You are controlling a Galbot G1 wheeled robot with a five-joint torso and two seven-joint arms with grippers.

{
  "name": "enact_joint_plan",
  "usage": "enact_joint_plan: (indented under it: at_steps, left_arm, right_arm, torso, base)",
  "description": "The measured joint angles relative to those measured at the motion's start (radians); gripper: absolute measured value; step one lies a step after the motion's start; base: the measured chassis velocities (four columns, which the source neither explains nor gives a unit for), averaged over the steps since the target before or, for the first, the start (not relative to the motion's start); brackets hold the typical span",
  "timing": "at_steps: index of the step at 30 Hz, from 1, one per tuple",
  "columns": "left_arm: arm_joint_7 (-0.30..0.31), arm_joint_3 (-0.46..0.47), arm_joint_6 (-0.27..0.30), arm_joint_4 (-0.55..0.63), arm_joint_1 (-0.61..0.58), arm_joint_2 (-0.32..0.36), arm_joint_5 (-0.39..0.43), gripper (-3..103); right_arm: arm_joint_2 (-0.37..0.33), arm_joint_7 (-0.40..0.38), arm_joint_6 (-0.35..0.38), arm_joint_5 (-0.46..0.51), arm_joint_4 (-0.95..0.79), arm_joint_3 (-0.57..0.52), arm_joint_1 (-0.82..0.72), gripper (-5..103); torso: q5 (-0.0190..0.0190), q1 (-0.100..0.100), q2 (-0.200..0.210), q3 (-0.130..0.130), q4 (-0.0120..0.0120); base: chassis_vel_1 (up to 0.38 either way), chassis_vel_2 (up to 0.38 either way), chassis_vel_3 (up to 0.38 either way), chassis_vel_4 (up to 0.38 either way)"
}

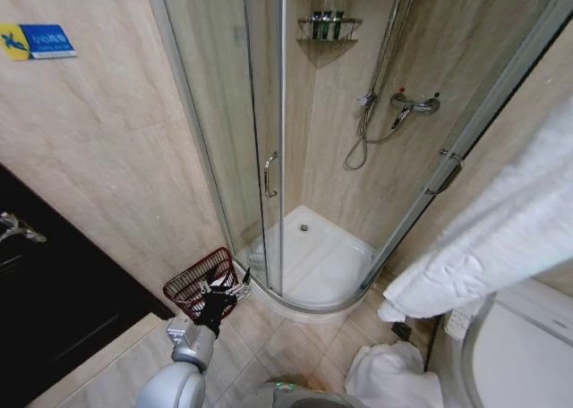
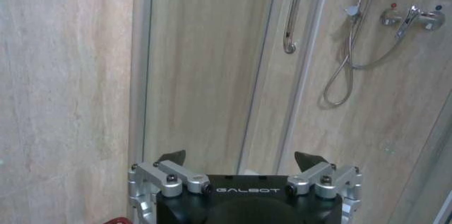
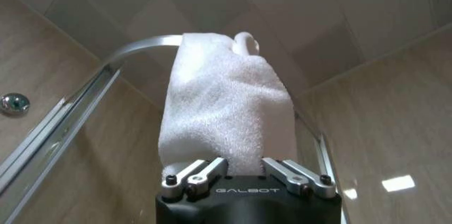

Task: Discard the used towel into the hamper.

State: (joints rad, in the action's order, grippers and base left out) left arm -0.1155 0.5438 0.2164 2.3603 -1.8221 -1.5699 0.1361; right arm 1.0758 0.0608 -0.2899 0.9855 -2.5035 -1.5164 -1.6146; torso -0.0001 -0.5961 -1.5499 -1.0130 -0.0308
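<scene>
The hamper (image 1: 200,281) stood on the floor by the shower door, and the left gripper (image 1: 226,293) hung just beside its rim, fingers spread apart and empty. Farther right, the right gripper (image 3: 244,167) was clamped on the white towel (image 3: 226,113), held high.

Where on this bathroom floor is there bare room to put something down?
Bare tiles lie between the hamper and the shower tray's curved edge, running toward the camera. The right is crowded: a white heap on the floor beside the toilet, with the hanging towel above. The left gripper hovers by the hamper.
</scene>
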Motion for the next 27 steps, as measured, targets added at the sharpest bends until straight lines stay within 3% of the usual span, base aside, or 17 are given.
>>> enact_joint_plan:
  at_steps: [5, 7, 16, 19, 27]
  left_arm:
    - [0.0, 0.0, 0.0, 0.0, 0.0, 0.0, 0.0, 100]
    - [0.0, 0.0, 0.0, 0.0, 0.0, 0.0, 0.0, 100]
    - [0.0, 0.0, 0.0, 0.0, 0.0, 0.0, 0.0, 100]
    - [0.0, 0.0, 0.0, 0.0, 0.0, 0.0, 0.0, 100]
    - [0.0, 0.0, 0.0, 0.0, 0.0, 0.0, 0.0, 100]
  right_arm:
    - [0.004, 0.046, -0.043, -0.015, 0.001, -0.001, -0.003, 8]
    - [0.004, 0.117, -0.089, -0.023, 0.002, 0.002, -0.003, 8]
    - [0.047, 0.251, -0.19, -0.023, 0.06, 0.064, -0.01, 8]
    - [0.079, 0.307, -0.235, -0.056, 0.113, 0.113, -0.01, 8]
    - [0.114, 0.351, -0.303, -0.122, 0.285, 0.272, 0.018, 8]
  torso:
    - [0.0, 0.0, 0.0, 0.0, -0.0002]
    - [0.0, 0.0, 0.0, 0.0, -0.0001]
    - [0.0001, 0.0, 0.0, 0.0, -0.0003]
    - [0.0004, 0.0, 0.0, 0.0, 0.0001]
    - [0.0005, 0.0, 0.0, 0.0, -0.0001]
  base:
    - [0.0, 0.0, 0.0, 0.0]
    - [0.0, 0.0, 0.0, 0.0]
    - [0.0, 0.0, 0.0, 0.0]
    - [0.0, 0.0, 0.0, 0.0]
    - [0.0, 0.0, 0.0, 0.0]
